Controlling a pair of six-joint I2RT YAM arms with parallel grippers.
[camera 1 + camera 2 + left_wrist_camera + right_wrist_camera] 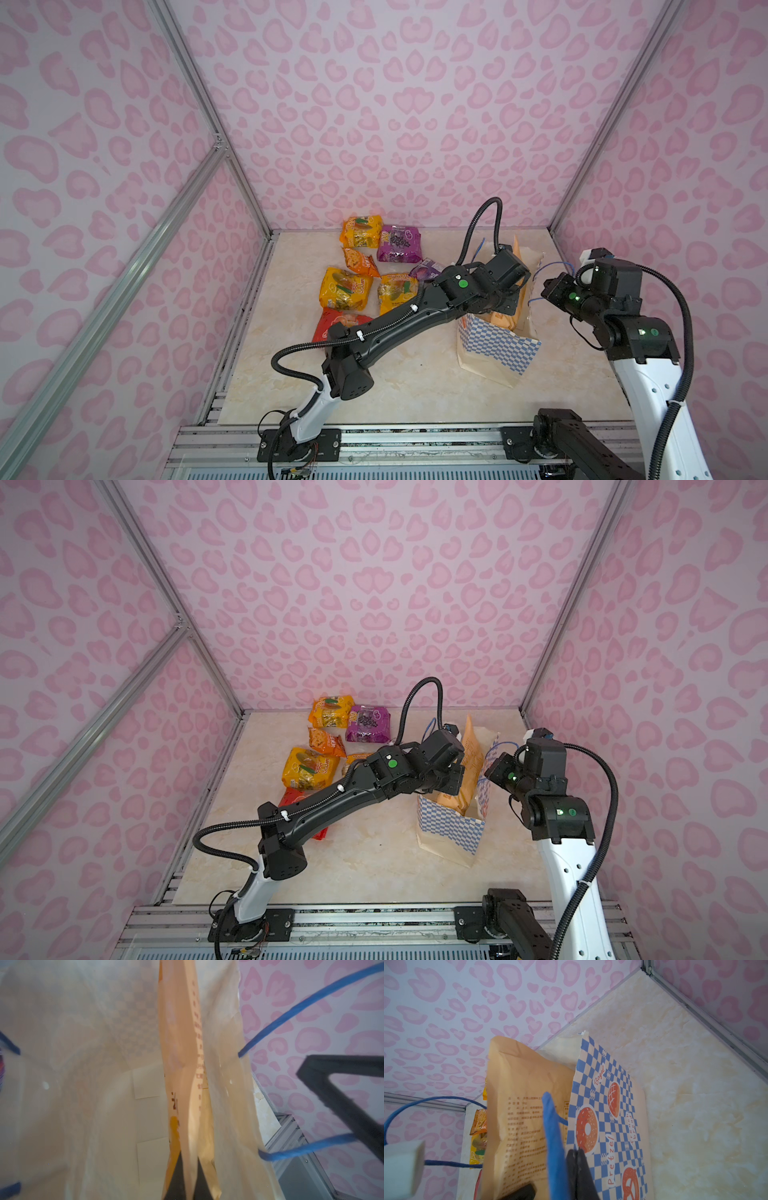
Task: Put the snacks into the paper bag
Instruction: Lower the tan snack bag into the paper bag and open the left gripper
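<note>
On marbled tabletop [395,386] w/ pink walls [415,104], L pincer [188,1164] clamps tan pouch [519,1088], R pincer [577,1153] nips paper bag [608,1126].

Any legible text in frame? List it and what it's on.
"Bagel": blue-and-white checkered paper bag, outer wall.
"Pretzel": same wall.
"French bread": same wall.
"100", seen inverted: large yellow crinkly packet.
Tan-orange paper pouch: fine print, too small to read.
Red crinkly packet: blurred.

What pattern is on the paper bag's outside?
The paper bag has blue-and-white checks with orange pastry pictures; right wrist view shows it best.
</note>
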